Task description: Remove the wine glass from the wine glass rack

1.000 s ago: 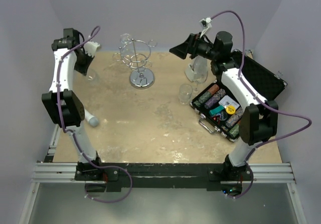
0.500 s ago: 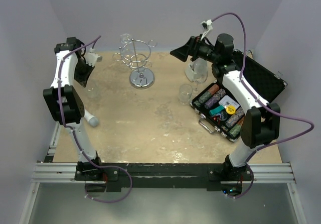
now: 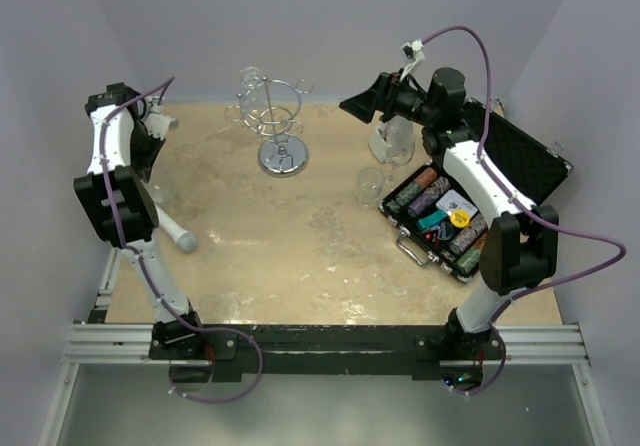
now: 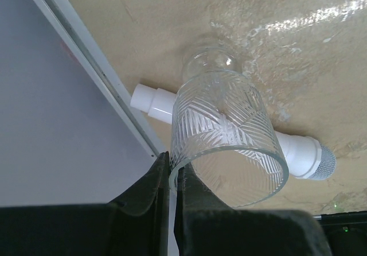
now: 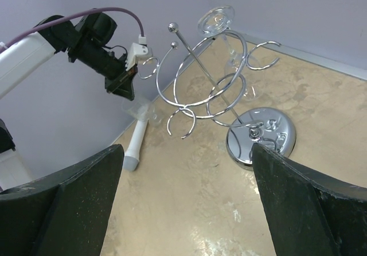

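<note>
My left gripper (image 4: 172,165) is shut on the rim of a clear cut-pattern wine glass (image 4: 221,135), one finger inside the bowl and one outside. The glass hangs tilted over the table's left edge, well clear of the wine glass rack (image 3: 275,116). From the right wrist view the left gripper (image 5: 123,86) holds the glass (image 5: 137,113) left of the chrome rack (image 5: 209,89). A second wine glass (image 5: 218,22) hangs upside down on the rack's far side. My right gripper (image 5: 186,147) (image 3: 360,101) is open and empty, raised to the right of the rack.
A white cylinder with a grey end (image 3: 182,236) lies on the table below the held glass. Two clear glasses (image 3: 372,184) (image 3: 390,141) stand by an open case of poker chips (image 3: 450,216) at the right. The left wall is close to the left arm.
My left arm has swung left and down toward the table's left edge, carrying the glass with it. The right arm has barely moved.
</note>
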